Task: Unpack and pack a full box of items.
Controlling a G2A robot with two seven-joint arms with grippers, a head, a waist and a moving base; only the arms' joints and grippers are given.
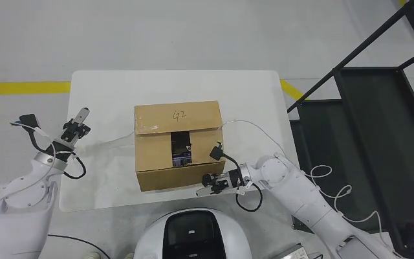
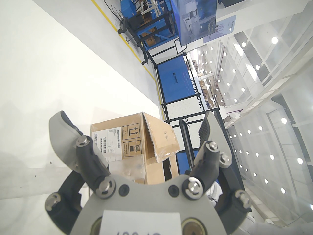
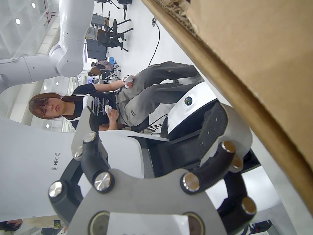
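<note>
Brown corrugated cardboard box (image 1: pixel 178 123) sat on the smooth white table (image 1: pixel 103 97), between the two tools. Its top flaps lay partly shut. The dark gap between them showed blue-printed contents (image 1: pixel 183 154), too small to identify. Left tool (image 2: pixel 135 121) was spread wide and empty, with the box's labelled side wall ahead of it and well apart. Right tool (image 3: pixel 149 116) was also wide and empty, just beside the box's ragged fluted edge. Contact could not be told.
</note>
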